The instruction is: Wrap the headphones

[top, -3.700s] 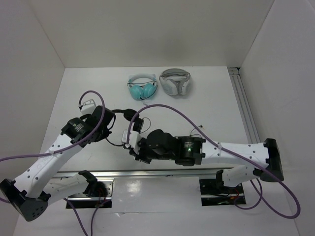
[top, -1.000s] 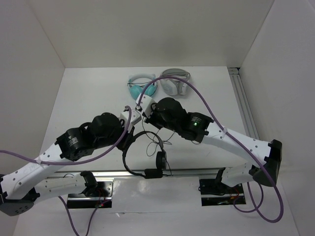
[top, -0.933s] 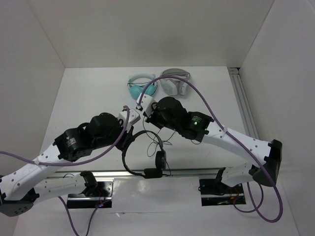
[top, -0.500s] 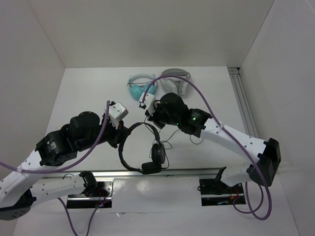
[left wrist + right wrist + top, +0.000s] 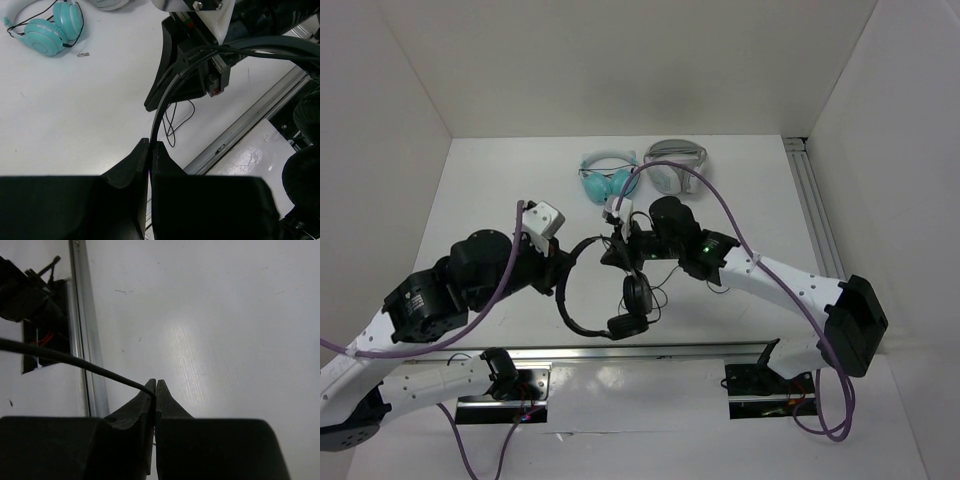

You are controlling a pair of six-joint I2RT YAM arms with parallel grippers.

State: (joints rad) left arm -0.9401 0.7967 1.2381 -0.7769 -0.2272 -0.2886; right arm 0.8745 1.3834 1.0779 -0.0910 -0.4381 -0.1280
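The black headphones (image 5: 568, 305) hang in the middle near area, headband curved left, both earpads (image 5: 636, 294) at its lower right. My left gripper (image 5: 562, 277) is shut on the thin headband (image 5: 161, 103), which rises from between its fingers in the left wrist view. My right gripper (image 5: 612, 252) sits just right of the headband's top end and is shut on the thin black cable (image 5: 75, 360), which runs off to the left from its fingertips (image 5: 150, 386). Loose cable loops (image 5: 661, 296) lie by the earpads and also show in the left wrist view (image 5: 173, 120).
Teal headphones (image 5: 604, 180) and bulkier white-grey headphones (image 5: 672, 168) lie at the back of the table; the teal pair also shows in the left wrist view (image 5: 46, 31). A metal rail (image 5: 700, 349) runs along the near edge, another (image 5: 817, 215) along the right side.
My left arm rose with the headband. My right gripper moved farther back, beside the headband's top, holding the cable.
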